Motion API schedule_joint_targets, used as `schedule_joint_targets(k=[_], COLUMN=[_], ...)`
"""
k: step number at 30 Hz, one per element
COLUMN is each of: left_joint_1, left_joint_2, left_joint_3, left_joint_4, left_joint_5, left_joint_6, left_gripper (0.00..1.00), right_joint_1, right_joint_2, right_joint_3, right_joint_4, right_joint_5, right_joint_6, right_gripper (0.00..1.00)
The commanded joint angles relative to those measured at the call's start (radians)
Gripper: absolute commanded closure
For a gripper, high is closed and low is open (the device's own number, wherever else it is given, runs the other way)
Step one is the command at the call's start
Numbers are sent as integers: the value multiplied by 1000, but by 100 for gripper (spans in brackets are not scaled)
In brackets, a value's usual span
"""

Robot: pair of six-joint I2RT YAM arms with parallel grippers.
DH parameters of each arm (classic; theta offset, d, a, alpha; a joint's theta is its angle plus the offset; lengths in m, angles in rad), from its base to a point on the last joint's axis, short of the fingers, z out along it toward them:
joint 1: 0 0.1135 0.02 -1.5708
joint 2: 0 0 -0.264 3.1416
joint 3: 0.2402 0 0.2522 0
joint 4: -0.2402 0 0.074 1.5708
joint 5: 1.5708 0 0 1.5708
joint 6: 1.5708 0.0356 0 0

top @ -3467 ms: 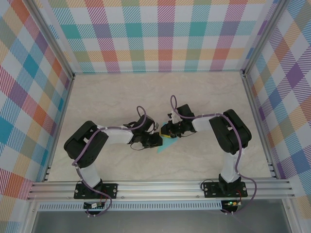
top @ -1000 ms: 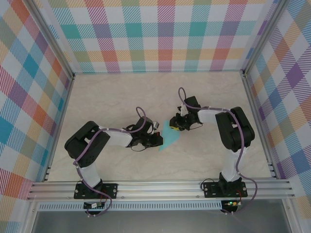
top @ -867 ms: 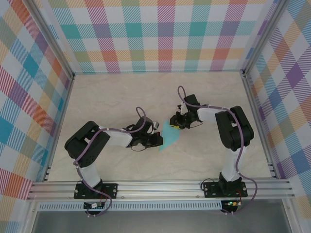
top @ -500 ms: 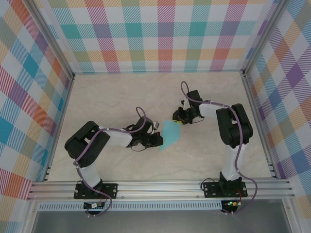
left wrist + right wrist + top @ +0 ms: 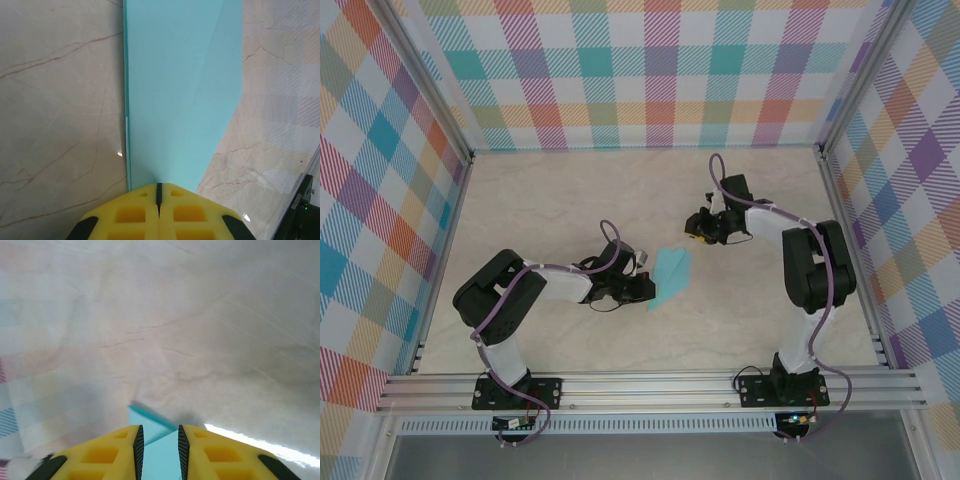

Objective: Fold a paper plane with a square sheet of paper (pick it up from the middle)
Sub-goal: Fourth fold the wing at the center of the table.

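Observation:
The light cyan paper plane point(image 5: 672, 272) lies as a folded wedge on the marble table, its wide end toward the back. In the left wrist view the paper plane point(image 5: 180, 90) widens away from my left gripper point(image 5: 159, 185), which is shut on its narrow end. From above, the left gripper point(image 5: 646, 289) sits at the wedge's near-left tip. My right gripper point(image 5: 693, 229) hovers a short way behind and to the right of the paper, apart from it. Its jaws point(image 5: 158, 429) stand slightly open with nothing between them; a paper corner point(image 5: 150, 422) shows beyond them.
The marble table point(image 5: 550, 200) is bounded by aluminium rails point(image 5: 650, 385) at the front and by checked walls point(image 5: 640, 70) on the other sides. Bare tabletop surrounds the paper except at my left gripper.
My right gripper has moved off the paper's wide end and drawn back up and to the right, its jaws parting a little. The left gripper has stayed put.

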State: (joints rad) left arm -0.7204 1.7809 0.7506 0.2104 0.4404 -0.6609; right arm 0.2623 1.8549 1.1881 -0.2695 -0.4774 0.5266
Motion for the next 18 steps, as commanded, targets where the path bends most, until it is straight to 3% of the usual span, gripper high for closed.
schedule_joint_targets(k=[1,7,18], left_joint_1=[-12,-13,-13], left_joint_2=[86,86,93], left_joint_3=[-63,-51,-38], left_joint_4=[-301,-306,-308], left_joint_5=[-114,-110,-111], left_joint_6=[32,33,29], left_gripper=[100,100,100], right_joint_1=[12,102,259], right_joint_2=[-70,-71,-45], right_joint_3=[-70,-182,-291], right_joint_4=[58,138,200], right_joint_5=[-101,-153,-79], right_joint_6=[23,67,100], right_gripper=[72,75,84])
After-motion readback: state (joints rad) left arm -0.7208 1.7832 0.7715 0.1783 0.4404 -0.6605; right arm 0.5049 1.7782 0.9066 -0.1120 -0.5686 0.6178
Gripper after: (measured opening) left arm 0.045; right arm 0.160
